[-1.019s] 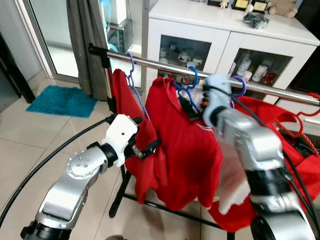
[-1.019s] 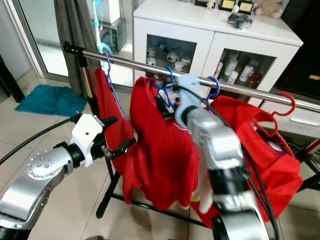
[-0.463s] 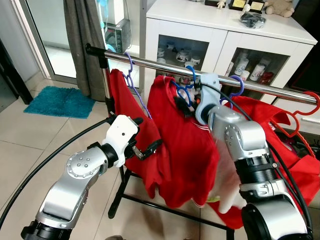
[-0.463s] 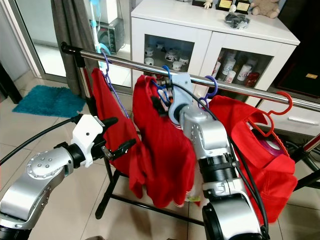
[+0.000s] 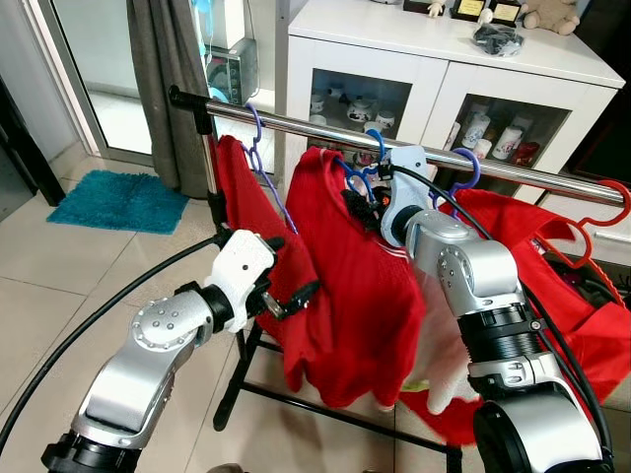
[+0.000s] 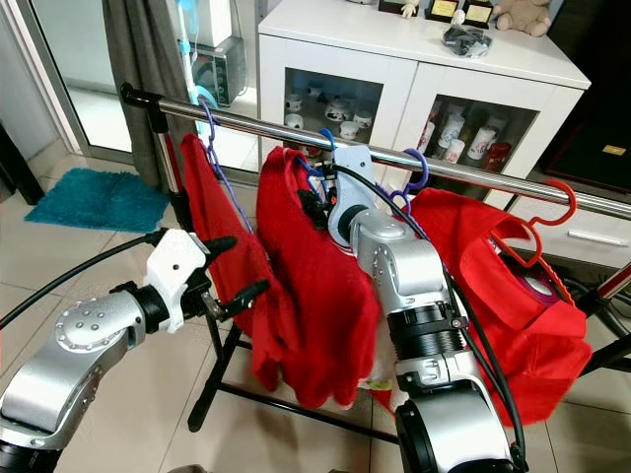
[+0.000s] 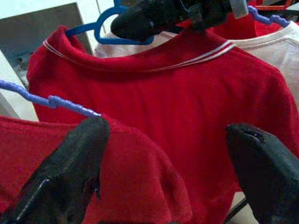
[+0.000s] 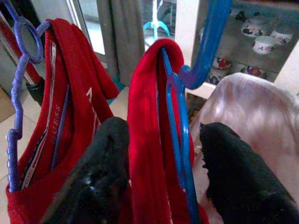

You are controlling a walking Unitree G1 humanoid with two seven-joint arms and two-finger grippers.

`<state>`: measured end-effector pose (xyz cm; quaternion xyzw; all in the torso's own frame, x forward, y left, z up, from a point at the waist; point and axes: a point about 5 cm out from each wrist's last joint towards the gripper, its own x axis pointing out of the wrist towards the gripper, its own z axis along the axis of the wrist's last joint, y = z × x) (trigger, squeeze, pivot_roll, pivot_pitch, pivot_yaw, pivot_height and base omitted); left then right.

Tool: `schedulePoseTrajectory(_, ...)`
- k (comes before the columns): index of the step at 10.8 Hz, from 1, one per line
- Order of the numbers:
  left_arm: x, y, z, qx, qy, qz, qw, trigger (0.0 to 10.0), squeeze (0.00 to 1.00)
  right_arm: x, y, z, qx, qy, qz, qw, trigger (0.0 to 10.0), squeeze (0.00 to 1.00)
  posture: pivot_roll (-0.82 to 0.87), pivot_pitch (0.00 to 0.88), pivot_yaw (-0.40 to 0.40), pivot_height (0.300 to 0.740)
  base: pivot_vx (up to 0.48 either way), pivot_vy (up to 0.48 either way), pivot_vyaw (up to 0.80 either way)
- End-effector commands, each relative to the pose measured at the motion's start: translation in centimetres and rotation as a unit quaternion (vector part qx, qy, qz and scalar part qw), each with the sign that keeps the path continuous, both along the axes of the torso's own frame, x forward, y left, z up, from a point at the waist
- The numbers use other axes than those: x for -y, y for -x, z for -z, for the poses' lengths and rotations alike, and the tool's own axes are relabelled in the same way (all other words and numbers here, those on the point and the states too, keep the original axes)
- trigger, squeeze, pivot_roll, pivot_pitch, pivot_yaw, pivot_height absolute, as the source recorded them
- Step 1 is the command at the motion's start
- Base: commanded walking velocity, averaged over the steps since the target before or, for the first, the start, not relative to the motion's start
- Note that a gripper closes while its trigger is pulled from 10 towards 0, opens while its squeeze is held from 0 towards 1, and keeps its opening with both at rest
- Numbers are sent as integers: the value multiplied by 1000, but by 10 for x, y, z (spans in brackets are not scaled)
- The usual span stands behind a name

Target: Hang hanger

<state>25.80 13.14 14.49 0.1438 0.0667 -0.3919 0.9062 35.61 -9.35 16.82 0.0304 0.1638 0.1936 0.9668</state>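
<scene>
Hanger (image 8: 180,116) of blue plastic, carrying a red T-shirt (image 5: 360,286) with white trim at the collar, sits with its hook (image 5: 380,148) looped over the chrome clothes rail (image 5: 306,125), so the hanging itself looks done, judging by how the hook rests on the bar. The right gripper (image 8: 161,154) is up at the shirt's neck, its two black fingers spread on either side of the red collar and the blue hanger shoulder, not pinching either as far as the right wrist view shows; what seems left is to draw that arm clear without dragging the hanger along. The left gripper (image 5: 291,296) hangs lower, just beside the shoulder of a neighbouring red shirt (image 5: 251,202) on a purple hanger (image 5: 258,138), its fingers (image 7: 65,172) wide apart and holding nothing. A pale pink garment (image 8: 252,107) hangs directly behind the blue hanger, and further along the rail more red clothing (image 6: 513,286) hangs from a red hanger (image 6: 562,202). Behind the rail stands a white cabinet (image 5: 434,59) with glass doors (cups and small ornaments are visible inside), a grey curtain (image 5: 163,69) by a glass door, and a teal mat (image 5: 118,197) on the tiled floor (image 5: 59,286).
</scene>
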Motion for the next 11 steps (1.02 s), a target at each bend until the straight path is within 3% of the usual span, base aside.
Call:
schedulePoseTrajectory(1,2,-3,-2,4,-4,15,1000,10000,0,3,-3,-3,4,-4,4,1000,0,0,-52,0,-75,740,0,0,0)
schedulePoseTrajectory(7,0,-2,-1,7,-8,22,1000,10000,0,3,-2,-2,10,-8,4,1000,0,0,-55,0,-64,740,0,0,0)
schedulePoseTrajectory(11,-4,-6,-1,19,2,-13,1000,10000,0,17,3,-28,82,-50,25,995,0,0,-57,0,-56,740,0,0,0)
